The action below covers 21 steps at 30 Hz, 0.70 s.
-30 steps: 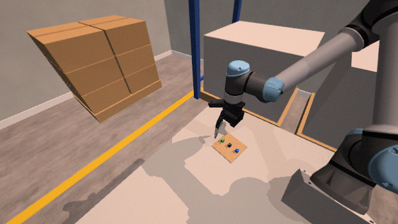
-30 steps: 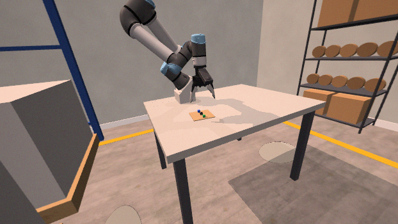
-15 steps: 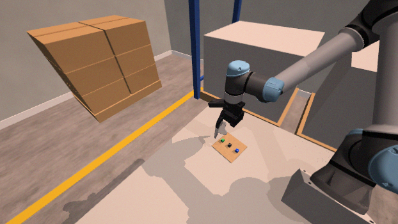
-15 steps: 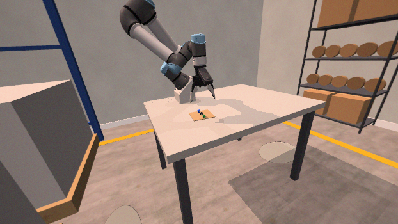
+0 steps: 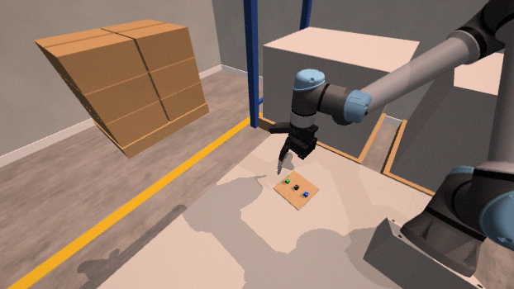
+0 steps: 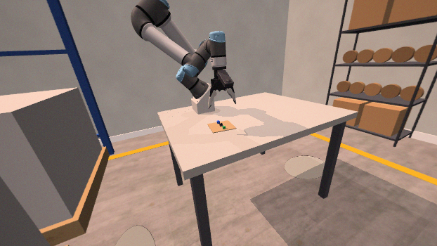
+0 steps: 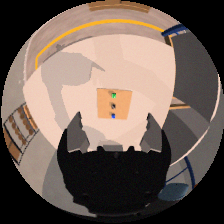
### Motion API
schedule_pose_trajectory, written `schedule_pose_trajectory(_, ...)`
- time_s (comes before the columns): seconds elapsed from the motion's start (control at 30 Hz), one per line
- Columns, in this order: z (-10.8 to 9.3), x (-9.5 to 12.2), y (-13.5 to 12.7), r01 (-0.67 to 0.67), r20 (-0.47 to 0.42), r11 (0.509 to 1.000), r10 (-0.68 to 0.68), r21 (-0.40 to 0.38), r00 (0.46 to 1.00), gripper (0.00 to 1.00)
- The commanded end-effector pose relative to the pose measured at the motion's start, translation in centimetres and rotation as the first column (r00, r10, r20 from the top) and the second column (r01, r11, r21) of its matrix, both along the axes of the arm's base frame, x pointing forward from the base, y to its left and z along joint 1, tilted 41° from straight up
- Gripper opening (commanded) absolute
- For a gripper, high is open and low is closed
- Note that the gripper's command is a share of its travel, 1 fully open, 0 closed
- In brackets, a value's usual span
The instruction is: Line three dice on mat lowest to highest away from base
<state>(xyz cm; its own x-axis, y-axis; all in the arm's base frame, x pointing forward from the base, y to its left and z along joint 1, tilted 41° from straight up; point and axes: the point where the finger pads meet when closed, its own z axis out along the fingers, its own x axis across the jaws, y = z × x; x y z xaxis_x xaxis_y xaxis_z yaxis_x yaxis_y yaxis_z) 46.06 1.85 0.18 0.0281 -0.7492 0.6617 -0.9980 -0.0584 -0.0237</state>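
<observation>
A small tan mat (image 5: 296,191) lies on the white table. Three dice sit on it in a row: a green die (image 5: 287,181), a black die (image 5: 296,187) and a blue die (image 5: 306,193). The blue one is nearest the robot's base and the green one is farthest. The same row shows in the wrist view, with the green die (image 7: 113,94), the black die (image 7: 113,106) and the blue die (image 7: 113,116) on the mat (image 7: 114,102). My gripper (image 5: 287,162) hangs well above the mat, open and empty. It also shows in the exterior view (image 6: 222,100). The top numbers are too small to read.
The robot's base (image 6: 201,104) stands at the table's back edge. The white table (image 6: 246,123) has edges on all sides. A grey block (image 5: 339,74) and a blue post (image 5: 251,62) stand beyond the table. Shelves (image 6: 383,70) stand to the side.
</observation>
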Motion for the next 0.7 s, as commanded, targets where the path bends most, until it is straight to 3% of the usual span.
schedule_pose_trajectory(0.0,1.4,-0.1,1.3,0.001,0.000,1.000,-0.001,0.000,1.000,1.00)
schedule_pose_trajectory(0.3,4.4,-0.3,3.9,0.001,0.000,1.000,-0.001,0.000,1.000,1.00)
schedule_pose_trajectory(0.67,4.8,-0.3,4.2,0.001,0.000,1.000,-0.001,0.000,1.000,1.00)
